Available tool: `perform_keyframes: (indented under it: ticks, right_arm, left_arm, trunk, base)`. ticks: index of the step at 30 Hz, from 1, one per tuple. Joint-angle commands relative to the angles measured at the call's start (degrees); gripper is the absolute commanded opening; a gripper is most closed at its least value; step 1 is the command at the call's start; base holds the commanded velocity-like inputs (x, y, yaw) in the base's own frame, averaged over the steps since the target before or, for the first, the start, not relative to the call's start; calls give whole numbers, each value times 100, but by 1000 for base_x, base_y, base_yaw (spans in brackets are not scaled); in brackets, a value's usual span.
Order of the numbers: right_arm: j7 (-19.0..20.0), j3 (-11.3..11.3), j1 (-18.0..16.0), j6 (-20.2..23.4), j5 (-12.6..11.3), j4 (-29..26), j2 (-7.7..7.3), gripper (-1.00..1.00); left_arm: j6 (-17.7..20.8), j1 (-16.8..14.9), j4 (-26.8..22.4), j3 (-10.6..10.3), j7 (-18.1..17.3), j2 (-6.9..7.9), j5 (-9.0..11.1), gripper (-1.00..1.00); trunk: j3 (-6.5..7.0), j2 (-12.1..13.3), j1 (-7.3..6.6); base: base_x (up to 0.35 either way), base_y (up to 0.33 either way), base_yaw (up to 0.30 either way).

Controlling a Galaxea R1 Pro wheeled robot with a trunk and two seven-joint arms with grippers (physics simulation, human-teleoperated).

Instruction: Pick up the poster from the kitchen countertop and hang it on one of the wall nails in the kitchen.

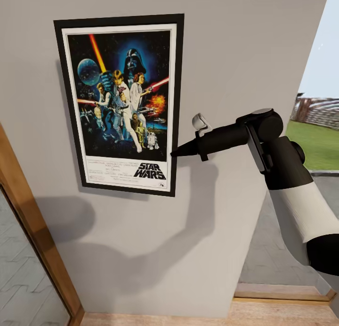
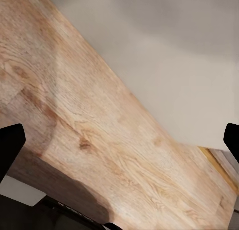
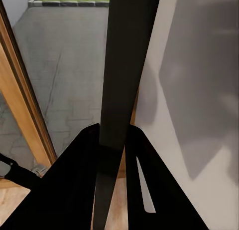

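The Star Wars poster (image 1: 120, 102), upright in its thin black frame, is held a little in front of the grey wall (image 1: 245, 43). My right gripper (image 1: 175, 152) reaches in from the right and pinches the frame's right edge near the bottom. In the right wrist view the frame's dark edge (image 3: 124, 80) runs between my two black fingers (image 3: 74, 190), which are shut on it. My left gripper (image 2: 119, 140) hangs open over the wooden floor (image 2: 99, 135), with only its fingertips (image 2: 10, 140) showing. The kitchen countertop is out of view, and I cannot make out a nail.
A wooden door frame (image 1: 28, 232) with glass stands at the left. Right of the wall an opening shows grey paving (image 1: 278, 250) and grass (image 1: 315, 144) outside. Wooden floor (image 1: 197, 319) runs along the wall's base.
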Motion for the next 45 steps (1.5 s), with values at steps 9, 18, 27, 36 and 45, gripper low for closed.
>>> perform_keyframes:
  ticks: [9,18,27,36,45]
  right_arm:
    - [35,5,-4,80,0,0,-17,-100]
    - [35,5,-4,80,0,-2,-36,-100]
    - [35,5,-4,80,0,0,-38,-100]
    - [35,5,-4,81,0,-2,-38,-100]
    - [35,5,-4,81,0,3,-38,-100]
  left_arm:
    - [-31,0,-1,-49,-1,1,28,100]
    - [-30,0,-1,-51,3,1,28,100]
    - [-30,0,-1,-52,4,1,28,100]
    - [-30,0,-1,-50,5,1,28,100]
    - [-30,0,-1,-52,6,1,28,100]
  trunk:
    - [-2,-4,3]
    - [-2,-4,3]
    - [-2,-4,3]
    - [-2,-4,3]
    - [-2,-4,3]
  base:
    - [123,0,0]
    - [22,0,0]
    - [53,0,0]
    - [14,0,0]
    - [1,0,0]
